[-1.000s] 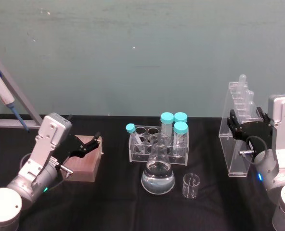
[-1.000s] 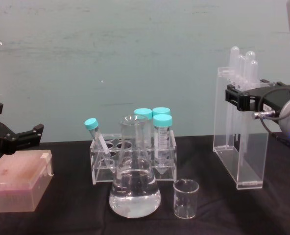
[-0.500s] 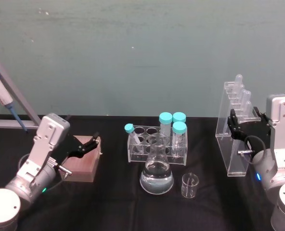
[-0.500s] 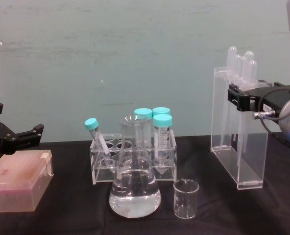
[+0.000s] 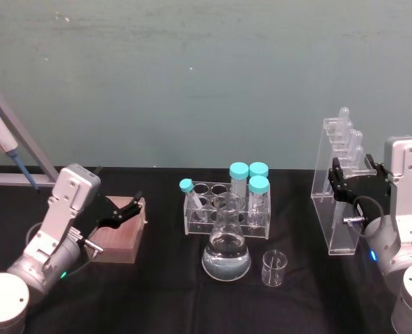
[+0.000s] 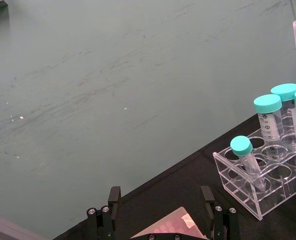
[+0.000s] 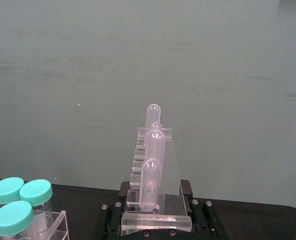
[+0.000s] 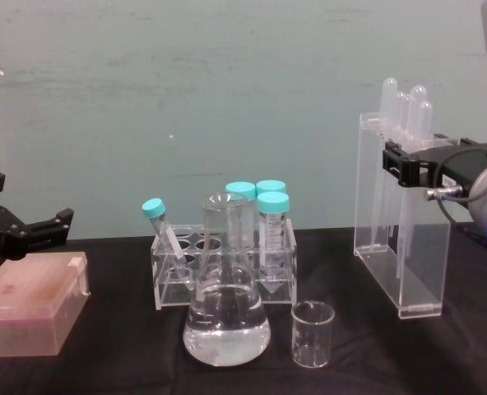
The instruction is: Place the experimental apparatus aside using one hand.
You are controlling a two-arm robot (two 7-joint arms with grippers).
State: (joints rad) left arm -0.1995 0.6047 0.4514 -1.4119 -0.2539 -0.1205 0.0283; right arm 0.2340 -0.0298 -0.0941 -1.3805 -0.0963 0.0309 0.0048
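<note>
The tall clear acrylic stand (image 5: 337,202) with long pipettes (image 8: 404,107) is at the table's right side, its base on or just above the black cloth. My right gripper (image 5: 354,184) is shut on its upper part, one black finger (image 7: 124,191) on each side of the stand (image 7: 155,200). The conical flask (image 5: 226,254) with clear liquid and the small beaker (image 5: 274,269) stand at the front centre, apart from both grippers. My left gripper (image 5: 126,209) hangs open over a pinkish box (image 8: 30,309) at the left, holding nothing.
A clear rack (image 8: 227,267) with teal-capped tubes (image 5: 251,177) stands just behind the flask (image 8: 225,321) and beaker (image 8: 313,333). A blue-and-white pipettor (image 5: 1,139) leans on a grey frame at the far left. A teal wall closes the back.
My right gripper closed on the stand, which shifted a little to the left, the stand leaning slightly, then held still. The left arm has not moved.
</note>
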